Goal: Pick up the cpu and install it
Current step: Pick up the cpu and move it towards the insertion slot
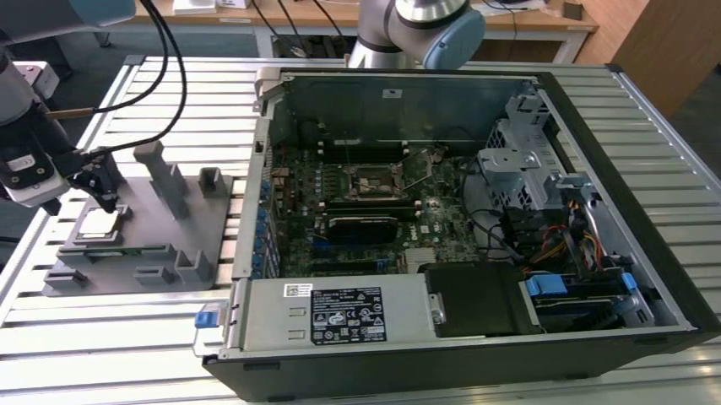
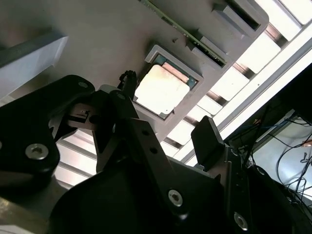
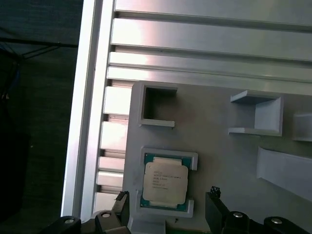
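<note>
1. Slatted table (image 1: 124, 354): nearest surface. It carries the grey holder plate (image 1: 135, 253) at the exterior view's left.
2. The cpu (image 1: 100, 222): silver top upward, lying flat in a raised pocket (image 3: 170, 156) of the plate, not yet lifted.
3. Gripper (image 1: 97, 192): poised just above the cpu, pincer wide and empty. In the first wrist view its fingertips (image 3: 214, 207) stand either side of the chip.
4. Judgement: a sound grasp keeps the pincer centred and square to the chip's edges. It should descend straight and close gently on the green rim, clear of the pocket walls.
5. Open computer case (image 1: 406, 84): farther off, at the exterior view's right, with the black socket (image 1: 372, 180) on its motherboard.
</note>
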Motion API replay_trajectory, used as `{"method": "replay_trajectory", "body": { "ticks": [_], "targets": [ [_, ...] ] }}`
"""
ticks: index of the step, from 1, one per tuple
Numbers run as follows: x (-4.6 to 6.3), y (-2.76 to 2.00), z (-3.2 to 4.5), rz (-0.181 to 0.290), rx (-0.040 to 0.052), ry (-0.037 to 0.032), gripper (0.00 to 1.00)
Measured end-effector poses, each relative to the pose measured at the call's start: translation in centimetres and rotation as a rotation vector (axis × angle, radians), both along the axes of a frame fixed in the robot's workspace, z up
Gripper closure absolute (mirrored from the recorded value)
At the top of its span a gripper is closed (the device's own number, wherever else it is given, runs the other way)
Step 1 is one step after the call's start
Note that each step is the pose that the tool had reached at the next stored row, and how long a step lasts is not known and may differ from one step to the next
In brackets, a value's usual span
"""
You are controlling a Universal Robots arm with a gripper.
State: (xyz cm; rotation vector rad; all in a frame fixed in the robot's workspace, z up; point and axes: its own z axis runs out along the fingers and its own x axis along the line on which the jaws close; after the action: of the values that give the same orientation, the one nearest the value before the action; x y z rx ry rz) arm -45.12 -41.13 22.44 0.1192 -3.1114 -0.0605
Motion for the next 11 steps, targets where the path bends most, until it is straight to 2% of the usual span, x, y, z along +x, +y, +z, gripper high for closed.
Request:
{"method": "replay_trajectory", "body": {
  "ticks": [11],
  "targets": [
    [0.0, 0.0, -0.64, 0.0, 0.0, 0.0, 0.28]
  ]
}}
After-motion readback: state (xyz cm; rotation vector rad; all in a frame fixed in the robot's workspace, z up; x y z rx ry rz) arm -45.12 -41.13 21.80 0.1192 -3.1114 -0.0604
